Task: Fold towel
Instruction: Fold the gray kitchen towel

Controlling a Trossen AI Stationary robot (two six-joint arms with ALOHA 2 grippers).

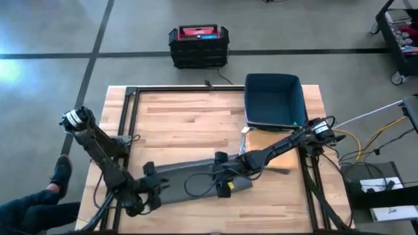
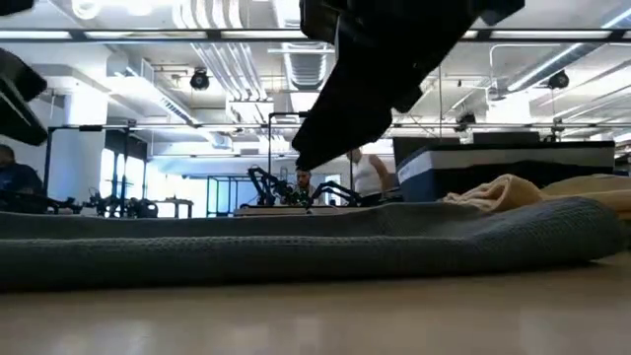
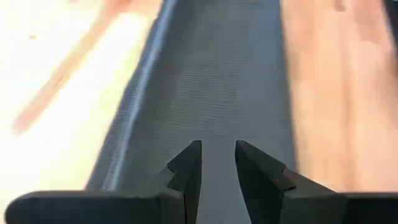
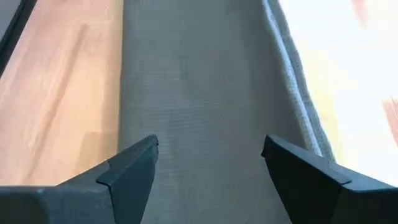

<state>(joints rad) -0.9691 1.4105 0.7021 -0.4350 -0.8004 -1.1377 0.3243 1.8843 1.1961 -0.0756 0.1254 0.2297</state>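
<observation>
A long gray towel (image 1: 196, 175) lies in a thin strip near the bottom edge of the wooden table (image 1: 183, 124), in the lower middle of the high view. It runs from lower left to just right of the middle. The left gripper (image 1: 151, 186) sits over the left end of the strip, in the lower left of that view. In the left wrist view its two dark fingers (image 3: 189, 168) are close together with only a small gap, and the towel (image 3: 211, 93) shows through the gap. The right gripper (image 1: 221, 175) is over the right part of the strip, at the lower middle of the high view. Its fingers (image 4: 134, 165) are spread wide apart, with the towel (image 4: 205, 93) lying flat between them and nothing pinched. One long towel edge has a thick hem, and bare wood shows on both sides of the strip. A blue bin (image 1: 274, 99) sits at the upper right of the table, and a tan cloth (image 1: 264, 140) lies just below it. The whole upper left and middle of the table is bare wood, so there is lots of room there. In the low view the towel (image 2: 296, 247) looks like a low gray hump across the frame, with a dark arm (image 2: 385, 69) above it. A black and red crate (image 1: 198, 46) stands on the floor past the table's top edge.
</observation>
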